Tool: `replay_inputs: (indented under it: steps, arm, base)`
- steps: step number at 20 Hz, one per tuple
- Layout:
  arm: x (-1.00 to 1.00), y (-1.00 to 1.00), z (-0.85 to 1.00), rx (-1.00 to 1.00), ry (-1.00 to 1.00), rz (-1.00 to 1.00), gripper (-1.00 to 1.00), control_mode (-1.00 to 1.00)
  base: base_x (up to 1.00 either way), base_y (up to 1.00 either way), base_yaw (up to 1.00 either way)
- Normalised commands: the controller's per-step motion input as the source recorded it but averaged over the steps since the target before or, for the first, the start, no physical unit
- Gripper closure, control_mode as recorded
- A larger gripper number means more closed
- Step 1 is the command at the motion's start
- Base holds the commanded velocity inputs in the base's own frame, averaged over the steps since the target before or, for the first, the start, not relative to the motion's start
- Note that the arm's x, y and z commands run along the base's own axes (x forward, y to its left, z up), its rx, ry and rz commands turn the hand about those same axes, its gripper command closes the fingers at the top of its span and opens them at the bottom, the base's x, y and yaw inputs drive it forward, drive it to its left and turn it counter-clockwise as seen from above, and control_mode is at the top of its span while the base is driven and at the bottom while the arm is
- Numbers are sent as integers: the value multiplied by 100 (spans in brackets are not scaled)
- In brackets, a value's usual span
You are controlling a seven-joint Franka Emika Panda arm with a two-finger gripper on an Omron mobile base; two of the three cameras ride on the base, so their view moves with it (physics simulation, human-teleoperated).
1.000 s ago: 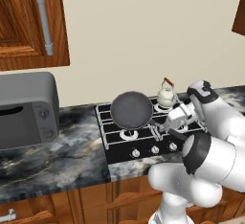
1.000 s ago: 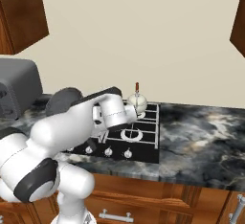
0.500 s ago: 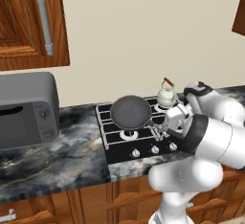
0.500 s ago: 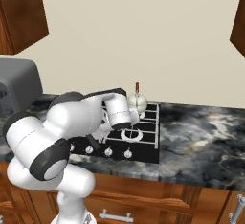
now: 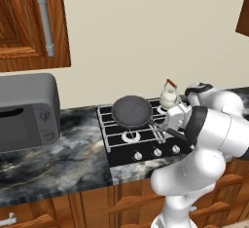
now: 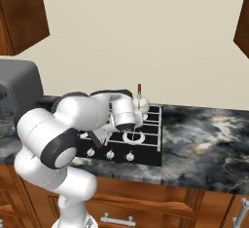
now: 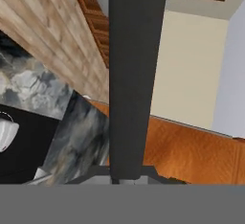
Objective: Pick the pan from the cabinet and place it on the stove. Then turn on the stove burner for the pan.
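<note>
The dark round pan [image 5: 132, 111] sits over the rear left burner of the black stove [image 5: 116, 150], its face tipped slightly toward me; whether it rests on the grate I cannot tell. Its thin handle runs down to the right into my gripper [image 5: 163, 127], which is shut on it. In the hand view that handle [image 7: 131, 74] is a dark bar running straight up the middle. From the right base view my arm hides the pan, and the stove [image 6: 148, 151] lies beneath it. The cabinet [image 5: 22, 32] hangs at the upper left with its door shut.
A small white kettle [image 5: 168, 96] stands on the rear right burner, close behind my hand. Silver knobs [image 5: 157, 152] line the stove's front edge. A grey microwave [image 5: 24, 112] sits on the marble counter [image 5: 63, 163] at the left.
The pan has tipped flatter over the rear left burner and barely shifted. My arm's elbow has swung up and to the right. The gripper stays shut on the handle.
</note>
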Motion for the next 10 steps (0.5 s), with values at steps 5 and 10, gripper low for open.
replay_inputs:
  steps: [5, 10]
  arm:
    - [27, 5, -6, 7, 6, -5, 100, -100]
    - [32, 6, -9, 5, 3, -5, 100, -100]
  base:
    - [0, 0, 0]
    - [0, 0, 0]
